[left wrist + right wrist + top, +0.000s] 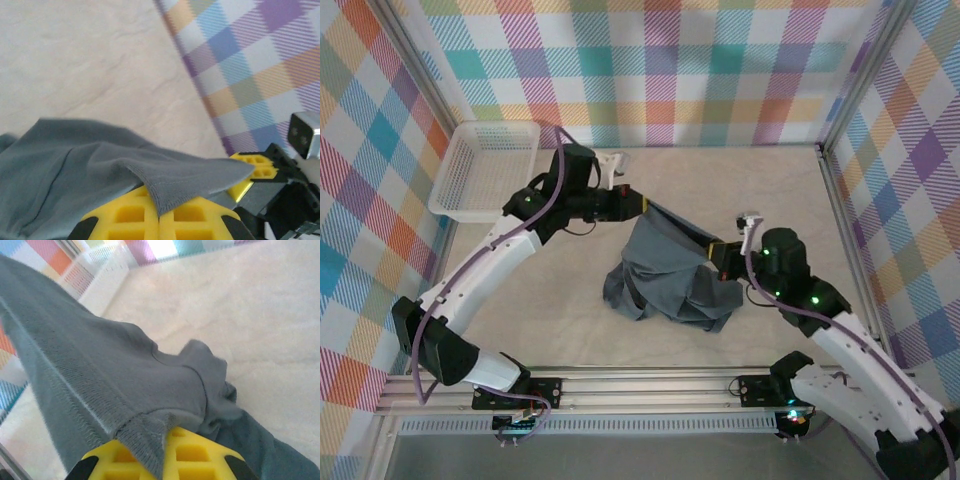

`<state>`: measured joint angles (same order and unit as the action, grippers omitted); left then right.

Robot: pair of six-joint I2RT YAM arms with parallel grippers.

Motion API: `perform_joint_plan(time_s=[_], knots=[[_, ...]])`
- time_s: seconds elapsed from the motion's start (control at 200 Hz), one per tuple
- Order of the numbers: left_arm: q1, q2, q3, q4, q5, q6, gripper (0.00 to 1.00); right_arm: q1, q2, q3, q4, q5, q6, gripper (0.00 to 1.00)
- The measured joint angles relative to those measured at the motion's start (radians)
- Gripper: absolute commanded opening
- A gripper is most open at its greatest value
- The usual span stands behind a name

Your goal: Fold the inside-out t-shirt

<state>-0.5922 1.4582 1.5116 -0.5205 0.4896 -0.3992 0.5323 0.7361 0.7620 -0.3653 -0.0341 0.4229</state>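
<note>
- Yellow pads [131,216] of the left gripper [638,205] sit pressed together at the bottom of the left wrist view, with a stitched hem of the t-shirt [75,160] pinched between them.
- One garment in all: the dark slate-grey t-shirt [665,270] lies near the middle of the table [560,325], bunched into a crumpled heap. Its upper edge is lifted off the surface and stretched between the two grippers.
- Two arms, one gripper each. The left gripper is fully closed on the shirt's upper left corner.
- The right gripper [713,252] holds the upper right edge. In the right wrist view its yellow pads [200,455] stand nearly together and a seamed fold of the t-shirt [125,375] runs down into the narrow gap between them — clamped on the cloth.
- From both grips the fabric hangs down onto the table in loose folds, with seams showing.
- One white mesh basket [500,126] stands at the table's far left corner, well apart from the shirt; it also shows at the top left of the right wrist view [100,275].
- Plaid walls [700,70] enclose the table on three sides.
</note>
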Motion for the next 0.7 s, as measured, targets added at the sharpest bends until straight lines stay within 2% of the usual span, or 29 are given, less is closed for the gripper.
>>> perform_joint_plan(time_s=[0.055, 0.125, 0.17, 0.2, 0.24, 0.36, 0.475, 0.57, 0.645, 0.7], knots=[[-0.044, 0.022, 0.032, 0.029, 0.002, 0.000, 0.00, -0.002, -0.047, 0.010, -0.044, 0.055, 0.027, 0.61], [-0.127, 0.064, 0.064, 0.069, -0.011, -0.002, 0.01, -0.003, -0.105, 0.024, -0.113, 0.156, 0.062, 0.65], [-0.183, 0.094, 0.067, 0.101, -0.022, -0.001, 0.13, -0.003, -0.148, 0.029, -0.151, 0.225, 0.081, 0.65], [-0.223, 0.112, 0.061, 0.119, -0.037, 0.000, 0.26, -0.003, -0.178, 0.031, -0.168, 0.266, 0.092, 0.65], [-0.268, 0.129, 0.037, 0.150, -0.056, 0.005, 0.36, -0.003, -0.221, 0.031, -0.185, 0.319, 0.098, 0.65], [-0.348, 0.116, -0.077, 0.216, -0.113, 0.037, 0.45, -0.003, -0.295, 0.049, -0.219, 0.446, 0.107, 0.67], [-0.341, 0.027, -0.151, 0.214, -0.247, 0.090, 0.51, -0.008, -0.214, 0.084, -0.246, 0.486, 0.100, 0.70], [-0.311, -0.069, -0.156, 0.168, -0.377, 0.106, 0.51, -0.010, -0.085, 0.091, -0.254, 0.438, 0.069, 0.69], [-0.245, -0.113, -0.152, 0.113, -0.444, 0.089, 0.51, -0.013, 0.010, 0.088, -0.269, 0.365, 0.046, 0.67], [-0.168, -0.111, -0.155, 0.076, -0.446, 0.068, 0.53, -0.019, 0.086, 0.084, -0.292, 0.319, 0.047, 0.65]])
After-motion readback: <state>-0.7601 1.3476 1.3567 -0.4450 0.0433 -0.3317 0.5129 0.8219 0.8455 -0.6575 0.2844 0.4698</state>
